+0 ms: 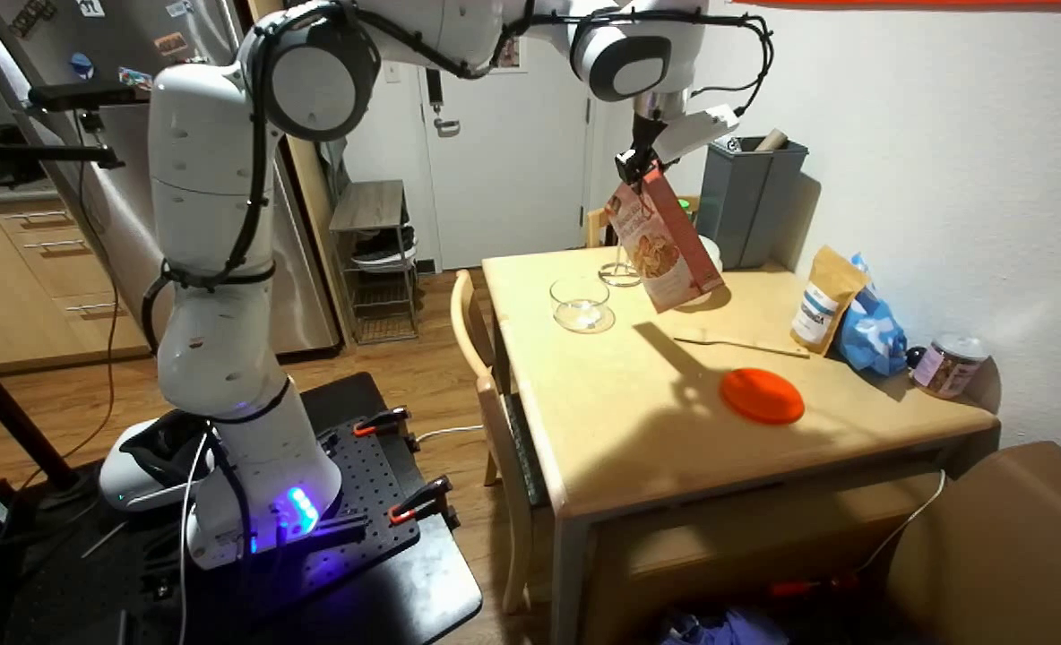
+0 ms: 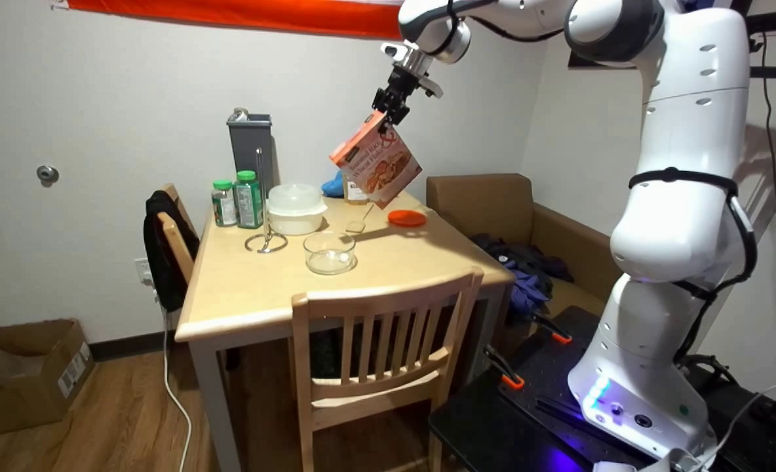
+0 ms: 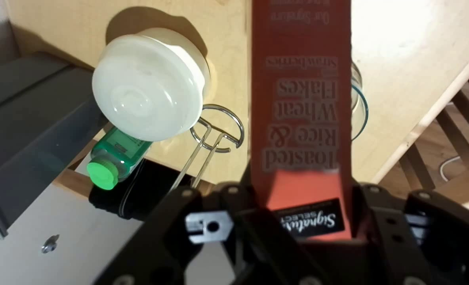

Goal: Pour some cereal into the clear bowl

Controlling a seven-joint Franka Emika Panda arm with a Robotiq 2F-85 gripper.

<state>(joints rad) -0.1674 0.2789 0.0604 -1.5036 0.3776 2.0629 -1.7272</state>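
The jaws were clamped on the cereal box (image 2: 380, 164) near its top end, standing to either side of its narrow panel in the wrist view, and the box hung tilted above the counter (image 1: 589, 403), apart from it. In both exterior views the clear bowl (image 2: 329, 255) stood to the left of the box, so by my reading the box was not yet over the bowl; no cereal could be made out in the glass. A spill looked the likeliest trouble: a pour begun from there would probably land on the bare wood to the right, and even from above, tipping too fast could overshoot so shallow a rim. Whether the box's top was open could not be told; shut flaps would give nothing, loose ones might let go all at once. Held only by one end, the box seemed apt to twist or slip as its contents shifted, while a harder squeeze risked crushing the card. A swinging corner could also catch the metal stand (image 2: 265, 206), which rose just left of the bowl, or the lidded white bowl (image 2: 296, 213) behind the clear one, and coming down too low might shove the glass aside.
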